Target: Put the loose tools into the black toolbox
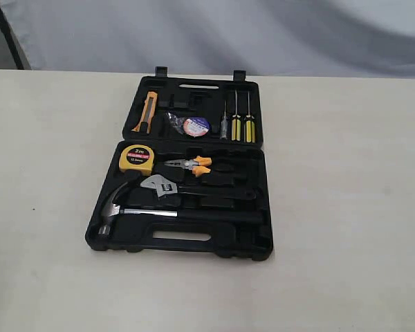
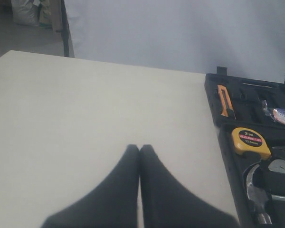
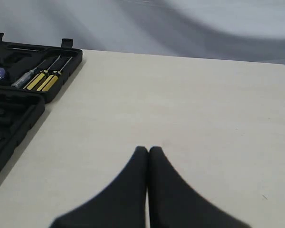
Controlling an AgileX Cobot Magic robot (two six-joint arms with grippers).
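The black toolbox [image 1: 259,238] lies open in the middle of the table. The claw hammer [image 1: 128,211] rests in the near half, and the silver adjustable wrench [image 1: 167,187] sits just behind it. In the far half lies the clear-wrapped tape roll [image 1: 192,126]. The left wrist view shows the toolbox [image 2: 228,156], the hammer head [image 2: 255,187] and the tape roll [image 2: 281,116]. My left gripper [image 2: 139,148] is shut over bare table beside the toolbox. My right gripper [image 3: 148,150] is shut over bare table on the other side of the toolbox [image 3: 26,116]. Neither gripper shows in the exterior view.
A yellow tape measure [image 1: 137,158] and orange-handled pliers [image 1: 192,165] sit in the near half. An orange utility knife [image 1: 146,111] and yellow-handled screwdrivers [image 1: 243,124] lie in the far half. A grey backdrop [image 1: 214,34] stands behind the table.
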